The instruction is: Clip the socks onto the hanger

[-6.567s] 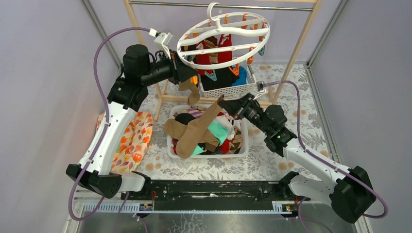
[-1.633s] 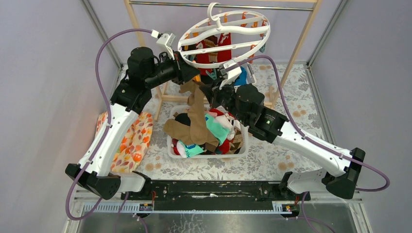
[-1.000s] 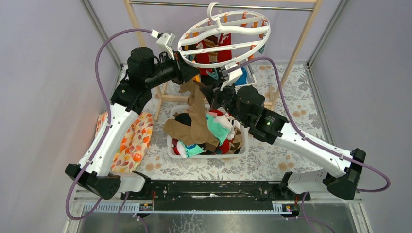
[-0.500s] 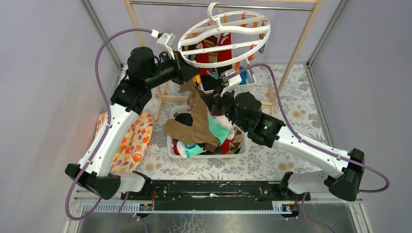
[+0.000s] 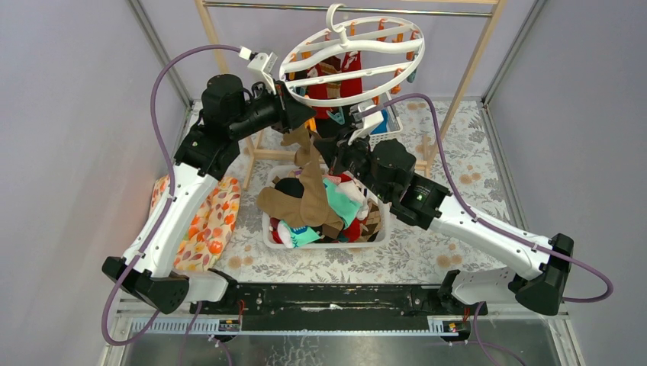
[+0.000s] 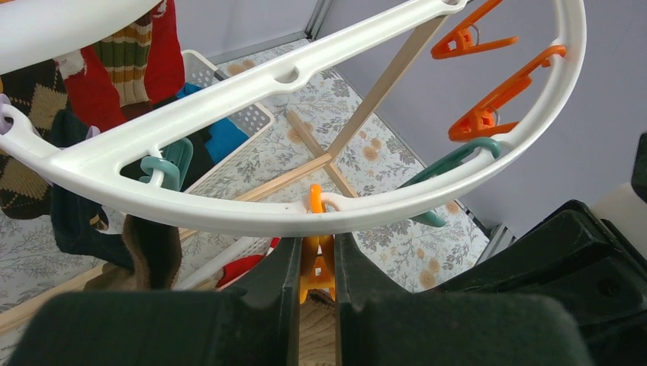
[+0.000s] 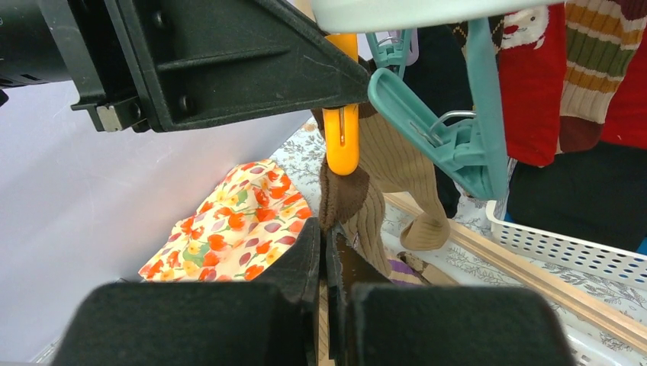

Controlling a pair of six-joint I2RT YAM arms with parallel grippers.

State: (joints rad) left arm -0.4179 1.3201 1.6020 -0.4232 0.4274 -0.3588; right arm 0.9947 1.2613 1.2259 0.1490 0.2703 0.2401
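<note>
Tan sock (image 7: 371,202) is what my right pincer (image 7: 326,248) has: the fingers are closed on its dark brown cuff, directly below the orange clip (image 7: 341,141). The rest of the sock trails down from the clip toward the basket (image 5: 328,245) of other socks. My left pincer (image 6: 315,259) is clamped on that clip's upper handles, just above where the cuff meets it. The clip hangs from the rim of the hanger (image 6: 229,221).

As I judge it, I am feeding the cuff into the clip. Its tip overlaps the cuff in my right wrist view, but I cannot tell whether the fabric sits inside the mouth or only in front of it.

To do this well:
- The left pincer should squeeze the handles hard enough that the mouth gapes, and hold the clip from swinging.
- The right pincer should lift the cuff straight up along the clip, so a good fold of fabric goes in rather than a thin edge.
- The left should let go of the clip first, and the right should let go of the cuff only once the clip has bitten.
- A teal clip (image 7: 431,133) hangs just beside the orange clip, so I should steer the cuff away from it.
</note>
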